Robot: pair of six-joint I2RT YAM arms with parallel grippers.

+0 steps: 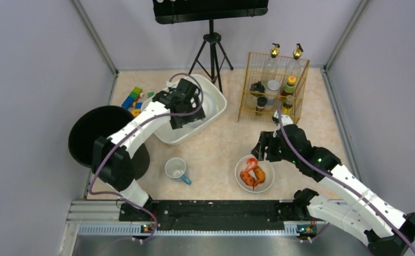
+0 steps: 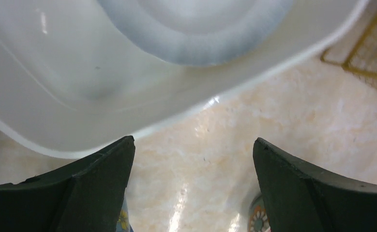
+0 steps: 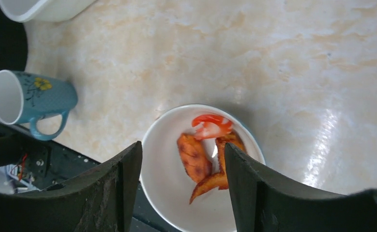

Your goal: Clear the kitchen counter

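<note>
The marbled beige kitchen counter [image 1: 216, 144] carries a white tub [image 1: 216, 106], a blue flowered mug [image 1: 176, 169] and a white bowl [image 1: 267, 182] holding orange fried pieces [image 1: 252, 173]. My left gripper [image 1: 186, 102] hangs over the tub's near side, open and empty. The left wrist view shows its gripper [image 2: 193, 145] above bare counter [image 2: 273, 111], just in front of the tub wall [image 2: 80, 72], with a white dish [image 2: 201, 43] inside the tub. My right gripper [image 1: 261, 146] is open and empty above the bowl's far edge. In the right wrist view the gripper [image 3: 183, 150] frames the bowl [image 3: 167, 183] and food [image 3: 196, 157]; the mug [image 3: 31, 101] is at left.
A yellow wire rack [image 1: 273, 85] of bottles stands at the back right. Coloured toy blocks [image 1: 133, 100] lie at the back left. A black round item [image 1: 96, 133] sits at the left edge. A tripod [image 1: 211, 48] stands behind the tub.
</note>
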